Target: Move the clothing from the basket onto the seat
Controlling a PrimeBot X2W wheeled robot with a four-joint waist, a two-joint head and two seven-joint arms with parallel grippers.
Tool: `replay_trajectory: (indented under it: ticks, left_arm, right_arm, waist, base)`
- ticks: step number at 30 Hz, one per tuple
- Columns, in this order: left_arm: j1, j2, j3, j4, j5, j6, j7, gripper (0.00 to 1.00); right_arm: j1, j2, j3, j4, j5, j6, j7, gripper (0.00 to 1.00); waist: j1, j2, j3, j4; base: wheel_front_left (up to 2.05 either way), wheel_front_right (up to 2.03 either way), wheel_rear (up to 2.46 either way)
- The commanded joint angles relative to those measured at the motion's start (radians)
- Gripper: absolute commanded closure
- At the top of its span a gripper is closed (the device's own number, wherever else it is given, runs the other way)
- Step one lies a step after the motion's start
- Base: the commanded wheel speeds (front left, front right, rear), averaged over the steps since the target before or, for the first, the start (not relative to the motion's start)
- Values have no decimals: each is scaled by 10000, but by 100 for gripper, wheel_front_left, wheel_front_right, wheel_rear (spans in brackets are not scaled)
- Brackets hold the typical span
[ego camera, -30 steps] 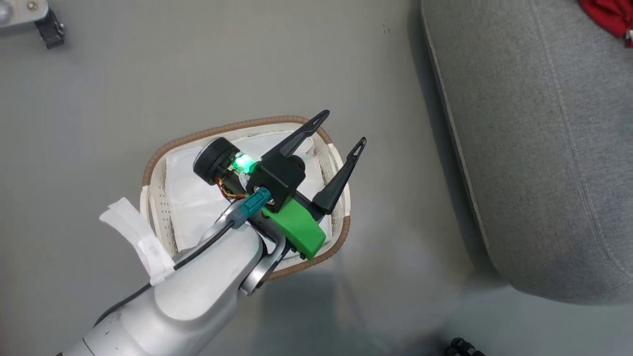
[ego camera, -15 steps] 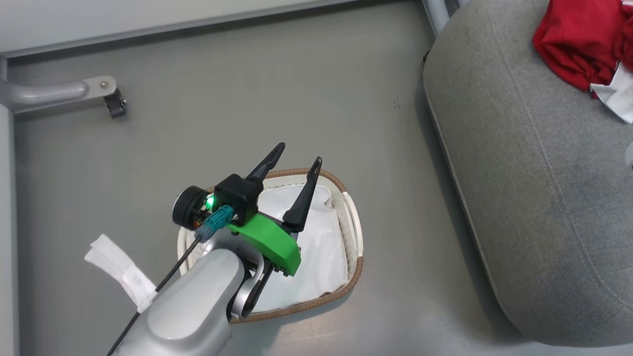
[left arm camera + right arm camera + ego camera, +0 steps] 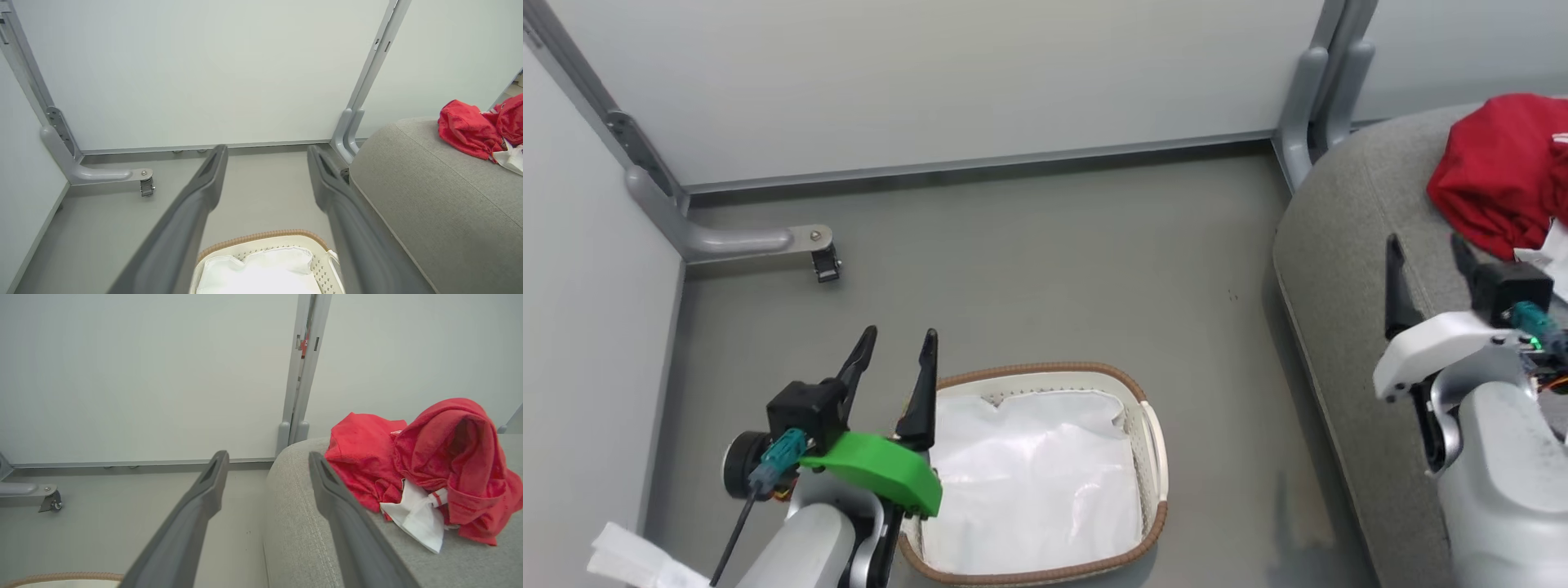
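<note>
Holding left pincer [image 3: 900, 335] and right pincer [image 3: 1425, 241] spread, empty, we risk grabbing white cloth lining [image 3: 1029, 482] from the cream perforated basket [image 3: 1045, 369]; red fabric clothing [image 3: 1494, 188] could slide off the grey woven seat [image 3: 1347, 269]

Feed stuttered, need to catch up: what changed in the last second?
The camera lifted. The left gripper drew back from over the basket to its left side, open and empty throughout. The right gripper now shows, open, by the seat. Clothing stays on the seat.
</note>
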Motion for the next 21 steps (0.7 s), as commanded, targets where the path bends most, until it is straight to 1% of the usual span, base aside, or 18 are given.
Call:
replay_trajectory:
  ticks: [1, 5, 10, 12, 18, 21]
  left_arm:
    - [348, 54, 202, -67, 150, 46, -29, 0]
    - [992, -6, 883, -279, 412, 73, -31, 0]
    - [1621, -195, 1470, -448, 740, -30, -32, 0]
    - [1828, -289, 1622, -485, 849, -90, -30, 0]
    - [2378, -516, 2188, -642, 1141, -205, -32, 0]
    - [2723, -600, 2513, -789, 1279, -263, -31, 0]
  right_arm:
    - [333, 57, 57, -203, 67, -12, -40, 0]
    - [1144, 542, 414, -1055, 226, -11, -45, 0]
    - [2204, 792, 717, -2077, 328, -11, -48, 0]
    - [2640, 828, 853, -2419, 394, -11, -48, 0]
    - [3687, 837, 1347, -3183, 1472, -11, -49, 0]
    - [3996, 839, 1449, -3425, 1635, -11, -50, 0]
  waist:
    - [1, 0, -497, 465]
    - [1, 0, -578, 600]
    - [1, 0, -665, 712]
    - [1, 0, -702, 742]
    - [1, 0, -836, 833]
    - [1, 0, -898, 820]
  base:
    - [0, 0, 0]
    - [0, 0, 0]
    - [0, 0, 0]
    - [0, 0, 0]
    - [0, 0, 0]
    - [0, 0, 0]
